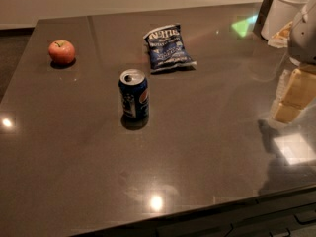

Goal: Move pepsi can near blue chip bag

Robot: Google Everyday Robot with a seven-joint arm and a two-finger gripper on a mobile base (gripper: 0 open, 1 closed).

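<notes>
The pepsi can (134, 99) stands upright near the middle of the dark table (207, 147). It is dark blue with a silver top and a round logo on its side. The blue chip bag (167, 48) lies flat behind it and a little to the right, with its white band toward the far edge. A gap of bare table separates the can and the bag. My gripper (292, 101) hangs at the right edge of the view above the table, far to the right of the can and touching nothing that I can see.
A red apple (61, 52) sits at the far left of the table. A white cylindrical container (286, 9) stands at the back right corner. The table's front edge runs along the bottom of the view.
</notes>
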